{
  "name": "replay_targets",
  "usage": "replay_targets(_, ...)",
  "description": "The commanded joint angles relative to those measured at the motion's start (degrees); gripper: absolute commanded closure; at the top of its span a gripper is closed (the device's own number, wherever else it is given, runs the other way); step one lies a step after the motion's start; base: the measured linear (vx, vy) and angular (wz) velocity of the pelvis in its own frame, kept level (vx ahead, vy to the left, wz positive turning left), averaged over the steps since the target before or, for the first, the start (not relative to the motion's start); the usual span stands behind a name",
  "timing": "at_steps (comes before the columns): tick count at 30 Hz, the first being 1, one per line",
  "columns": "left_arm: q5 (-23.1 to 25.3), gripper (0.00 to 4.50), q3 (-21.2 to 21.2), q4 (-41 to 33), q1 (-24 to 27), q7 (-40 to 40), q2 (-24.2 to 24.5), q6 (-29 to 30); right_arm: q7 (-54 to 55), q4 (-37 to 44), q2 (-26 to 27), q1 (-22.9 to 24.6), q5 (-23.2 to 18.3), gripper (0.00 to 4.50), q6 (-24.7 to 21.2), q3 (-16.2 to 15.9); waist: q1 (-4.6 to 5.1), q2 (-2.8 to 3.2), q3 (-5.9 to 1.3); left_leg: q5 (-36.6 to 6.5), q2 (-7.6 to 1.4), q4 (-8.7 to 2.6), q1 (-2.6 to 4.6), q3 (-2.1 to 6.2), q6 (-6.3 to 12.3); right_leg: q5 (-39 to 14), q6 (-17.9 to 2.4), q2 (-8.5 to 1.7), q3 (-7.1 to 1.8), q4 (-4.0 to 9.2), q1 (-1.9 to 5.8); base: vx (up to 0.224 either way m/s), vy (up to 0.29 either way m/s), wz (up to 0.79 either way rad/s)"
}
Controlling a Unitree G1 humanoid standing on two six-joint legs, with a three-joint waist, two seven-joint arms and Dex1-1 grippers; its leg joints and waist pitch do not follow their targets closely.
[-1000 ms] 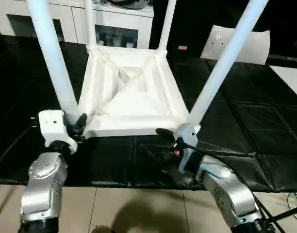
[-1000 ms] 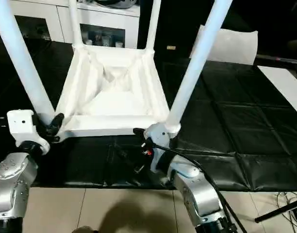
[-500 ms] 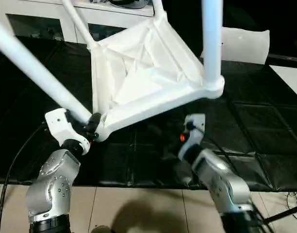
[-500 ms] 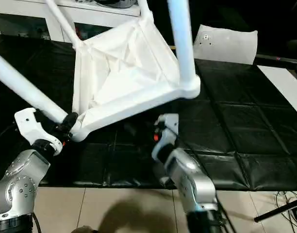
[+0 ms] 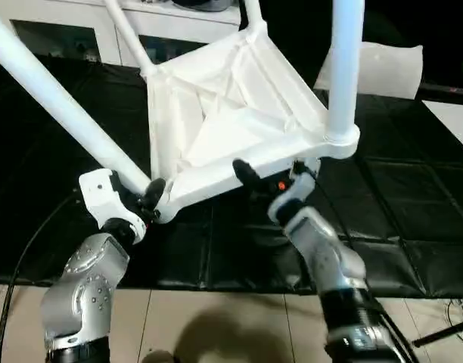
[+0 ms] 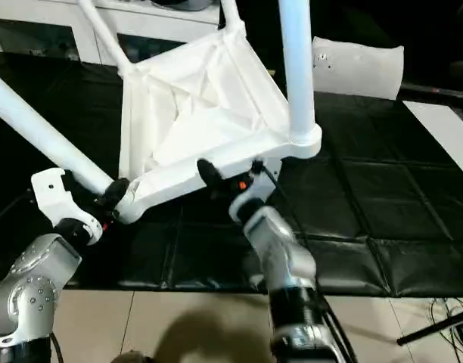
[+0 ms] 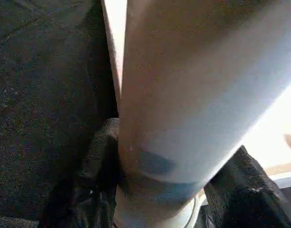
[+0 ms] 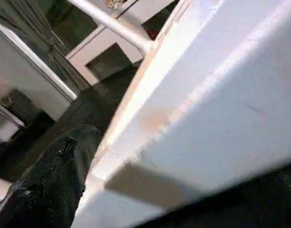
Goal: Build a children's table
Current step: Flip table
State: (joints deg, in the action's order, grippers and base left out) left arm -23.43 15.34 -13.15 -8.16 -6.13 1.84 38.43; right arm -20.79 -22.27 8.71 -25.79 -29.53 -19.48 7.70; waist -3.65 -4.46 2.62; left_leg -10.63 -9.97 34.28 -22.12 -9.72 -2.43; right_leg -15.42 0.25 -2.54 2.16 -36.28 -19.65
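Note:
The children's table is upside down and tilted, its ribbed tabletop raised on the right, with legs standing in its corner sockets. My left gripper is shut on the near-left leg just above its socket. In the left wrist view, black fingers press on either side of that leg. My right gripper is open and straddles the tabletop's near rim, left of the near-right leg. One finger lies beside the rim.
A black mat covers the work surface. A white cabinet stands behind it, a flat white bag lies at the back right, and a white board strip is at the right edge. Beige floor lies below the mat's front edge.
The table has tipped from lying flat to tilted, its right side lifted. My right gripper has left the near-right leg and come up to the near rim. My left gripper keeps its grip.

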Motion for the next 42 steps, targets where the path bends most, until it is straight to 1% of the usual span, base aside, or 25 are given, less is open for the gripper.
replay_targets(1, -4.22, 2.41, -2.50, 0.50, 0.73, -2.39, -1.79, 2.50, 0.35, -2.90, 0.71, -2.05, -1.49, 0.00, 1.13, 1.78, 0.17, 0.64, -2.88, -2.70, -3.84, -4.20, 1.74, 1.17, -0.52, 9.18, -8.90, -5.33, -2.68, 3.42, 1.10, 0.000, 0.000, 0.00)
replay_targets(3, -4.26, 2.41, -3.12, 0.13, 1.10, -2.90, -1.61, 2.92, 0.11, -6.35, 2.08, -4.62, -2.79, 0.00, 2.23, 3.35, 0.11, 0.69, -2.96, -2.72, -3.82, -4.13, 1.71, 1.08, -0.24, 9.63, -9.16, -5.47, -2.68, 3.36, 1.18, 0.000, 0.000, 0.00)
replay_targets(5, -4.21, 2.41, -3.42, -0.05, 1.26, -3.19, -1.50, 3.05, 0.03, -8.29, 2.60, -5.96, -3.07, 0.00, 3.32, 4.13, 0.10, 0.54, -3.03, -2.55, -3.80, -4.11, 1.63, 1.04, -0.20, 9.69, -9.25, -5.50, -2.59, 3.29, 1.24, 0.000, 0.000, 0.00)
replay_targets(6, -4.15, 2.41, -3.74, -0.20, 1.34, -3.51, -1.34, 3.15, -0.14, -9.65, 3.01, -6.89, -3.51, 0.00, 3.97, 4.80, 0.07, 0.59, -3.00, -2.86, -3.82, -4.06, 1.71, 0.95, -0.19, 9.36, -9.24, -5.47, -2.63, 3.33, 1.12, 0.000, 0.000, 0.00)
replay_targets(8, -3.96, 2.41, -4.24, -0.58, 1.49, -3.79, -1.18, 3.34, -0.34, -11.97, 3.70, -8.43, -4.40, 0.30, 4.96, 5.99, 0.15, 0.54, -2.97, -3.10, -3.78, -4.16, 1.61, 1.02, -0.11, 8.41, -9.22, -5.45, -2.56, 3.39, 1.18, 0.000, 0.000, 0.00)
replay_targets(9, -3.96, 2.41, -4.24, -0.58, 1.49, -3.79, -1.18, 3.34, -0.34, -11.97, 3.70, -8.43, -4.40, 0.30, 4.96, 5.99, 0.14, 0.57, -2.98, -2.91, -3.80, -4.11, 1.63, 1.00, 0.03, 8.57, -9.29, -5.47, -2.58, 3.38, 1.18, 0.000, 0.000, 0.00)
replay_targets(10, -3.81, 2.41, -4.56, -0.86, 1.52, -3.98, -1.00, 3.56, -0.64, -13.95, 4.34, -9.84, -5.88, 0.37, 5.72, 7.43, 0.18, 0.27, -3.00, -2.96, -3.83, -4.10, 1.60, 0.96, 0.17, 8.62, -9.34, -5.47, -2.59, 3.37, 1.19, 0.000, 0.000, 0.00)
replay_targets(11, -3.78, 2.41, -4.61, -0.92, 1.53, -4.04, -0.94, 3.61, -0.83, -14.55, 4.48, -10.24, -6.23, 0.43, 5.99, 7.75, 0.13, 0.41, -3.01, -2.92, -3.80, -4.09, 1.58, 0.99, 0.38, 8.44, -9.46, -5.46, -2.56, 3.33, 1.19, 0.000, 0.000, 0.00)
replay_targets(14, -3.50, 2.41, -4.76, -1.10, 1.59, -4.22, -0.70, 3.72, -1.98, -16.13, 4.69, -11.05, -7.26, 0.76, 6.25, 8.04, 0.16, 0.41, -3.02, -2.49, -3.77, -4.03, 1.54, 0.94, 0.81, 8.56, -9.66, -5.46, -2.56, 3.35, 1.17, 0.000, 0.000, 0.00)
replay_targets(16, -3.30, 2.41, -4.88, -1.13, 1.52, -4.28, -0.62, 3.72, -2.70, -16.86, 4.80, -11.36, -7.60, 0.81, 6.53, 8.28, 0.20, 0.39, -3.05, -2.25, -3.78, -4.01, 1.54, 0.93, 1.06, 8.69, -9.87, -5.43, -2.53, 3.32, 1.16, 0.000, 0.000, 0.00)
replay_targets(17, -3.04, 2.41, -5.07, -1.00, 1.40, -4.37, -0.49, 3.61, -3.33, -17.50, 4.94, -11.58, -7.90, 1.10, 6.73, 8.48, 0.18, 0.53, -3.06, -2.29, -3.78, -3.99, 1.51, 0.92, 1.08, 8.56, -10.11, -5.52, -2.55, 3.34, 1.19, 0.000, 0.000, 0.00)
replay_targets(18, -2.94, 2.41, -5.25, -0.90, 1.35, -4.38, -0.38, 3.54, -4.01, -17.89, 4.95, -11.71, -8.15, 1.10, 6.96, 8.50, 0.21, 0.46, -3.01, -2.40, -3.81, -4.03, 1.51, 0.90, 1.07, 8.35, -10.21, -5.48, -2.55, 3.38, 1.15, 0.000, 0.000, 0.00)
replay_targets(19, -2.85, 2.41, -5.41, -0.76, 1.27, -4.50, -0.18, 3.50, -4.32, -18.25, 4.95, -11.86, -8.32, 1.16, 7.09, 8.55, 0.13, 0.64, -3.07, -2.37, -3.84, -4.00, 1.57, 0.94, 1.05, 8.39, -10.28, -5.53, -2.54, 3.32, 1.16, 0.000, 0.000, 0.00)
replay_targets(20, -2.75, 2.41, -5.57, -0.64, 1.17, -4.62, 0.00, 3.45, -4.55, -18.56, 4.95, -12.01, -8.42, 1.30, 7.23, 8.58, 0.16, 0.61, -3.05, -2.47, -3.83, -4.02, 1.57, 0.93, 1.14, 8.37, -10.39, -5.49, -2.54, 3.35, 1.14, 0.000, 0.000, 0.00)
replay_targets(21, -2.70, 2.41, -5.73, -0.55, 1.06, -4.72, 0.20, 3.44, -4.86, -19.02, 4.92, -12.28, -8.89, 1.30, 7.40, 8.70, 0.13, 0.71, -3.13, -2.02, -3.82, -3.95, 1.57, 0.92, 1.21, 8.98, -10.55, -5.52, -2.56, 3.27, 1.18, 0.000, 0.000, 0.00)
replay_targets(22, -2.68, 2.41, -5.81, -0.50, 0.99, -4.78, 0.31, 3.43, -5.04, -19.26, 4.91, -12.42, -9.16, 1.54, 7.49, 8.78, 0.16, 0.66, -3.17, -1.98, -3.84, -3.93, 1.63, 0.92, 1.28, 9.23, -10.70, -5.50, -2.53, 3.24, 1.13, 0.000, 0.000, 0.00)
replay_targets(23, -2.66, 2.41, -5.97, -0.45, 0.89, -4.86, 0.51, 3.43, -5.52, -19.69, 4.92, -12.72, -9.86, 1.60, 7.53, 9.09, 0.17, 0.63, -3.13, -1.93, -3.82, -3.94, 1.52, 0.90, 1.41, 9.34, -10.90, -5.52, -2.54, 3.24, 1.20, 0.000, 0.000, 0.00)
replay_targets(25, -2.65, 2.41, -6.00, -0.35, 0.81, -4.88, 0.63, 3.39, -6.21, -20.19, 4.74, -13.03, -9.84, 1.65, 7.79, 8.97, 0.12, 0.70, -3.11, -2.22, -3.89, -3.98, 1.62, 0.90, 1.36, 9.01, -11.06, -5.56, -2.54, 3.28, 1.14, 0.000, 0.000, 0.00)
replay_targets(26, -2.64, 2.41, -5.98, -0.24, 0.72, -4.89, 0.68, 3.36, -6.84, -20.62, 4.59, -13.30, -9.75, 1.79, 8.11, 8.88, 0.16, 0.70, -3.13, -2.27, -3.90, -3.98, 1.60, 0.91, 1.29, 8.88, -11.17, -5.52, -2.50, 3.27, 1.15, 0.000, 0.000, 0.00)
replay_targets(33, -2.32, 2.41, -6.74, -0.27, 0.82, -5.20, 1.70, 3.05, -8.06, -22.28, 4.14, -14.09, -9.57, 1.96, 8.99, 8.50, 0.18, 0.72, -3.14, -2.68, -3.85, -3.98, 1.57, 0.85, 1.07, 7.69, -11.44, -5.58, -2.52, 3.32, 1.10, 0.000, 0.000, 0.00)
replay_targets(35, -2.32, 2.41, -7.44, -0.51, 0.96, -6.24, 2.23, 2.38, -8.45, -22.43, 4.07, -14.19, -9.75, 2.04, 9.38, 8.39, 0.14, 0.80, -3.18, -1.91, -3.81, -3.91, 1.53, 0.85, 1.17, 8.52, -11.48, -5.54, -2.51, 3.22, 1.10, 0.000, 0.000, 0.00)
replay_targets(37, -2.30, 2.41, -7.77, -1.18, 1.00, -7.22, 2.82, 1.75, -8.59, -22.32, 4.00, -14.29, -9.76, 2.04, 9.75, 8.29, 0.16, 0.66, -3.34, -0.65, -3.79, -3.78, 1.57, 0.86, 1.69, 10.38, -11.43, -5.38, -2.45, 2.99, 1.11, 0.000, 0.000, 0.00)
replay_targets(38, -2.36, 1.71, -7.68, -1.51, 0.96, -7.39, 3.10, 1.89, -8.67, -22.25, 3.89, -14.35, -9.60, 2.18, 10.08, 8.17, 0.15, 0.74, -3.36, 0.13, -3.76, -3.72, 1.53, 0.84, 2.10, 11.50, -11.60, -5.38, -2.45, 2.88, 1.09, 0.000, 0.000, 0.00)
replay_targets(41, -3.34, 1.71, -7.40, -2.12, 1.07, -8.53, 3.84, 2.65, -8.83, -22.26, 3.50, -14.49, -9.06, 2.22, 10.80, 7.77, 0.04, 0.75, -3.44, 1.07, -3.73, -3.60, 1.47, 0.73, 2.56, 13.04, -12.30, -5.41, -2.42, 2.73, 1.11, 0.000, 0.000, 0.00)
replay_targets(42, -3.73, 1.43, -7.34, -3.00, 1.80, -9.47, 4.62, 2.65, -8.68, -22.02, 2.97, -14.51, -8.74, 2.25, 11.67, 7.85, 0.07, 0.77, -3.45, 1.05, -3.73, -3.61, 1.47, 0.75, 2.58, 13.18, -12.36, -5.35, -2.40, 2.69, 1.13, 0.000, 0.000, 0.00)
